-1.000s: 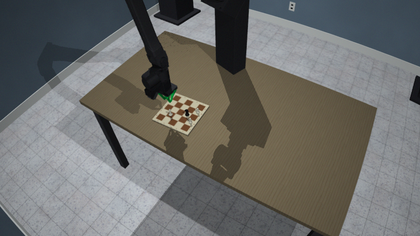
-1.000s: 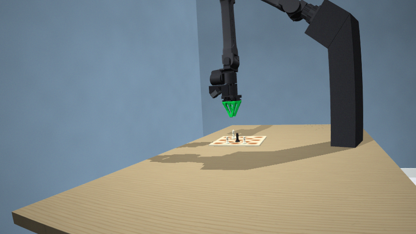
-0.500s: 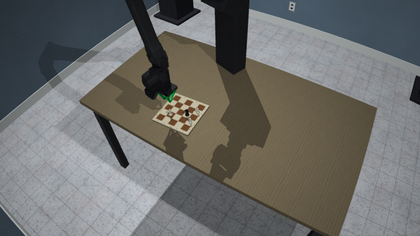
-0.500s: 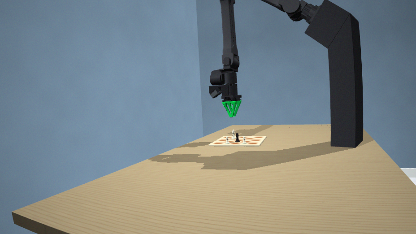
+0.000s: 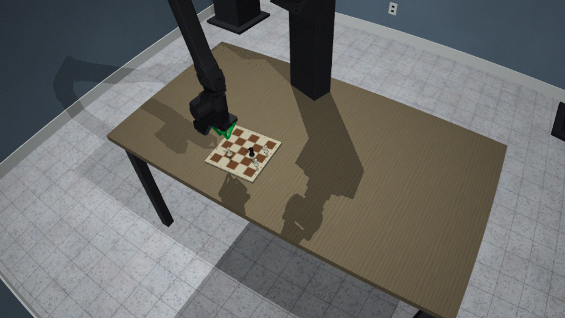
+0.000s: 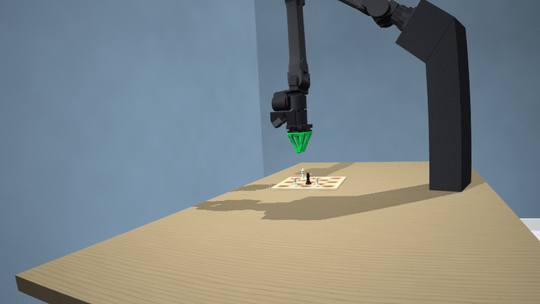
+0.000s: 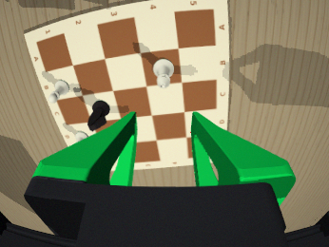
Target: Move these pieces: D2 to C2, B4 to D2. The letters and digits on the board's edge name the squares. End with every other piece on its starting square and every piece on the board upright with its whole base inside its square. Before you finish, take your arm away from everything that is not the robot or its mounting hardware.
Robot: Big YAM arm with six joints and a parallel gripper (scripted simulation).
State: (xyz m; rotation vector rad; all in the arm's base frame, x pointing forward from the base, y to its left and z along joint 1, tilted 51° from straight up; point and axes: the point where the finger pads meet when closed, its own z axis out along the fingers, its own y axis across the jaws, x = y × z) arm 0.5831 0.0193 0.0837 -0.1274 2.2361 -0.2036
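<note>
My gripper [image 5: 227,137] [image 6: 301,151] [image 7: 164,120] is partly open and empty, pointing down high above the chessboard [image 5: 252,181] [image 6: 328,188] [image 7: 222,47]. A black knight-like piece [image 5: 251,151] [image 6: 308,179] [image 7: 99,113] stands upright on C2. A taller white piece [image 5: 228,151] [image 6: 302,174] [image 7: 164,68] stands upright on B4. One white pawn [image 5: 256,164] [image 6: 295,182] [image 7: 61,88] stands on B1. Another white pawn [image 5: 266,150] [image 6: 317,182] [image 7: 82,137] stands on D1, partly hidden by a finger in the wrist view. D2 is brown and partly hidden there.
The board lies on a wooden table [image 5: 394,178] [image 6: 264,257]. The arm's black column [image 5: 312,47] [image 6: 447,124] rises from the table, right of the board in the exterior view. Shadows of the arm cross the table.
</note>
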